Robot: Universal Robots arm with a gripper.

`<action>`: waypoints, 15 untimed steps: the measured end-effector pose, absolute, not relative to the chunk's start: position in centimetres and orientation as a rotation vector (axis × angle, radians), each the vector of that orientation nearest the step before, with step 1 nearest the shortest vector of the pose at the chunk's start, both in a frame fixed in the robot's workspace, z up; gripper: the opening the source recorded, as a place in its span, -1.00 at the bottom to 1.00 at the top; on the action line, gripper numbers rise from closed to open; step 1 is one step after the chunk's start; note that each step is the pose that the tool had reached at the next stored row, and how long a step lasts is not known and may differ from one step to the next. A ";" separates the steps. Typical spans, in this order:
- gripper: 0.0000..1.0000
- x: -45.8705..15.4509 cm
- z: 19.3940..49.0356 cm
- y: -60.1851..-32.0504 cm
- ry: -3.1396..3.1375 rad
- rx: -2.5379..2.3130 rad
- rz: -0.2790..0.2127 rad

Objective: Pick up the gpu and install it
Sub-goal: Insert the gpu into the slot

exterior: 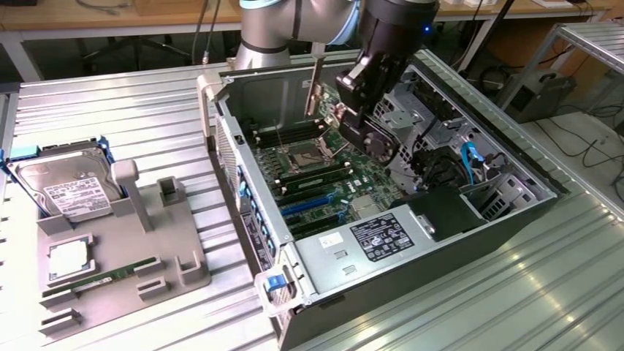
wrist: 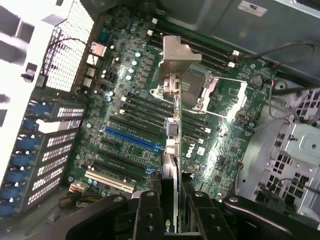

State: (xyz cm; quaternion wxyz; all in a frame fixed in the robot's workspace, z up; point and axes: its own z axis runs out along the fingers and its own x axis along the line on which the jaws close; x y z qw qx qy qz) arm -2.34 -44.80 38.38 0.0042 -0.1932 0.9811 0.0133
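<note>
The gpu (exterior: 369,140), a dark card with a silvery end bracket (exterior: 314,82), hangs over the open computer case (exterior: 292,292). My gripper (exterior: 353,117) is shut on it, holding it edge-down above the motherboard (exterior: 322,183). In the wrist view the gpu (wrist: 172,150) appears edge-on, its bracket (wrist: 176,55) at the far end. The card runs between my two black fingers (wrist: 148,215), with the gripper (wrist: 173,220) clamped on its near part. It hovers over the memory slots, close to the processor socket, apart from the board.
The case walls, drive cage (exterior: 487,194) and cables (exterior: 468,164) ring the motherboard. The labelled power supply (exterior: 385,235) sits at the near end. A grey fixture (exterior: 146,241) on the exterior view's left holds a hard drive (exterior: 73,191), a processor (exterior: 69,259) and a green memory stick (exterior: 98,281).
</note>
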 end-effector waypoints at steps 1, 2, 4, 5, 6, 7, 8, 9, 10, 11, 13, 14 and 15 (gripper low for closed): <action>-0.47 -2.3 38.4 -44.8 3.068 -0.634 0.042; -0.47 -2.3 38.3 -44.8 3.061 -0.670 0.042; -0.47 -2.3 38.3 -44.8 3.045 -0.741 0.042; -0.47 -2.3 38.2 -44.8 3.038 -0.771 0.042; -0.47 -2.3 38.2 -44.8 3.031 -0.798 0.042; -0.47 -2.3 38.2 -44.8 3.024 -0.827 0.043; -0.47 -2.3 38.1 -44.8 3.015 -0.859 0.043; -0.47 -2.3 38.1 -44.8 3.002 -0.906 0.043; -0.47 -2.3 38.0 -44.8 2.992 -0.940 0.043; -0.47 -2.3 38.0 -44.8 2.984 -0.966 0.043; -0.47 -2.3 37.9 -44.8 2.959 -1.040 0.043; -0.47 -2.3 37.8 -44.8 2.945 -1.081 0.043; -0.47 -2.3 37.8 -44.8 2.933 -1.114 0.043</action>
